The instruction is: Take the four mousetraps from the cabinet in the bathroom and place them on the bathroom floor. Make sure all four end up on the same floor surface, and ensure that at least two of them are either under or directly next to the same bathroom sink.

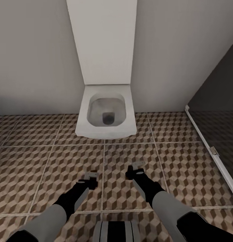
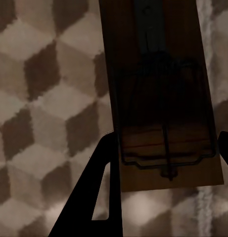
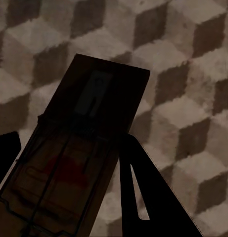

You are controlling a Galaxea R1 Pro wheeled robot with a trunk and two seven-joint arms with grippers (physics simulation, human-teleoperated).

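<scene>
Both arms reach forward and down over the bathroom floor (image 1: 45, 168), tiled in a brown, beige and white cube pattern. My left gripper (image 1: 90, 178) is shut on a tan wooden mousetrap (image 2: 163, 98). The board, with its dark wire frame, sits between the dark fingers (image 2: 96, 197) well above the tiles. My right gripper (image 1: 138, 168) is shut on a second mousetrap (image 3: 79, 163), a dark board with a wire bar and a reddish patch. It is clamped between that gripper's fingers (image 3: 143, 192) above the same floor.
A white wall-hung toilet (image 1: 106, 114) with its lid up stands straight ahead against the grey wall. A dark glass shower screen with a white frame (image 1: 210, 144) runs along the right. Open tiled floor lies between the toilet and my grippers.
</scene>
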